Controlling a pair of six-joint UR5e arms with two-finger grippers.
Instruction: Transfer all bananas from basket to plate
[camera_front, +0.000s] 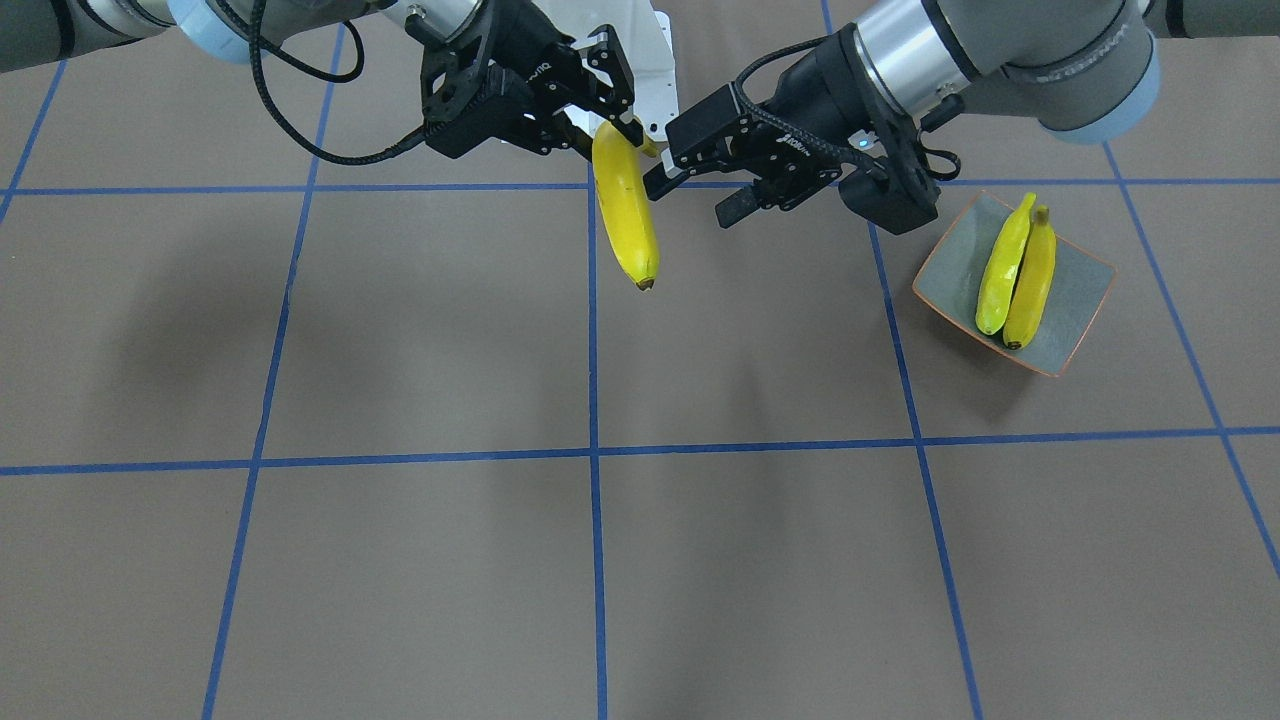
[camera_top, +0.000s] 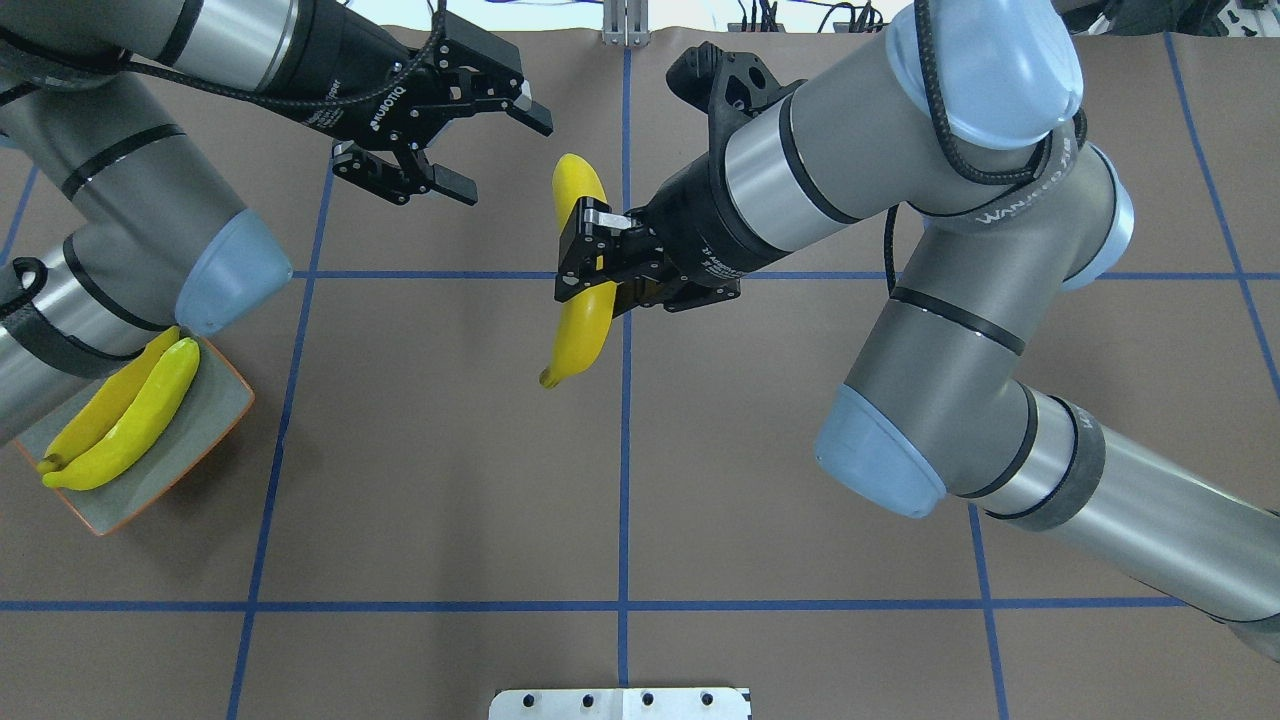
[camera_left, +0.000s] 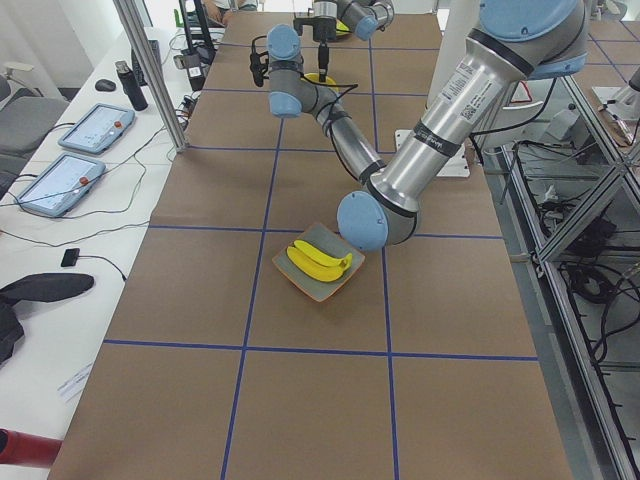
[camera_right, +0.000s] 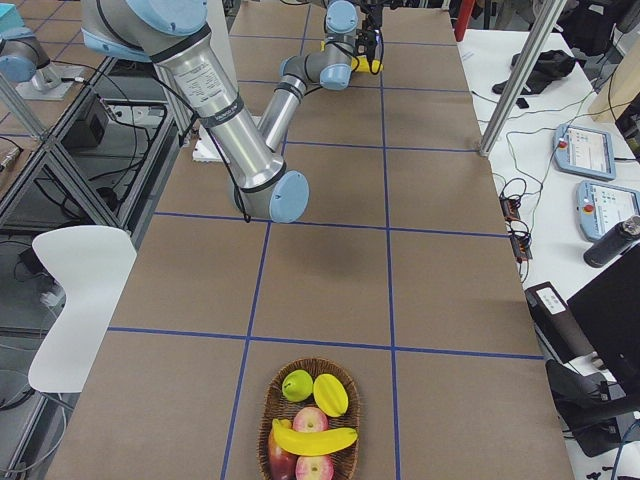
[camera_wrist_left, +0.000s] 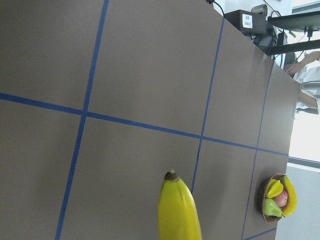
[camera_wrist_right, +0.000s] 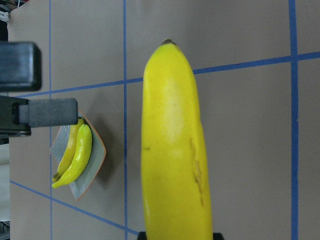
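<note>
1. The right claw (camera_top: 590, 262) was pinching a banana (camera_top: 580, 335) around its middle. It held the fruit in the air over the middle of the tabletop (camera_top: 400, 500).
2. The fruit's long axis ran roughly from the tabletop's far edge toward the robot's edge. Both ends stuck out free of the jaws.
3. The left claw (camera_top: 505, 158) was spread and empty. It sat just beside the banana's far end, on its left and apart from it, with the opening turned toward the fruit.
4. We judged a hand-over to be the step in hand. The free far end lay right of the left claw, so that claw would close across the long axis there.
5. The plate (camera_top: 170, 450) lay on the left half of the tabletop, nearer the robot's edge than the held fruit. It carried two bananas (camera_top: 125, 420) side by side along its diagonal.
6. The left arm was clearly the nearer one to the plate, and the left arm's elbow (camera_top: 215, 290) hung over one corner of it.
7. The basket (camera_right: 268, 420) stood close to the tabletop's right end. One more banana (camera_right: 315, 440) lay across the other fruit (camera_right: 298, 385) in it.
8. Only bare surface showed between the claws and the plate. The plate's free strip lay beside the two bananas, toward the tabletop's centre.
</note>
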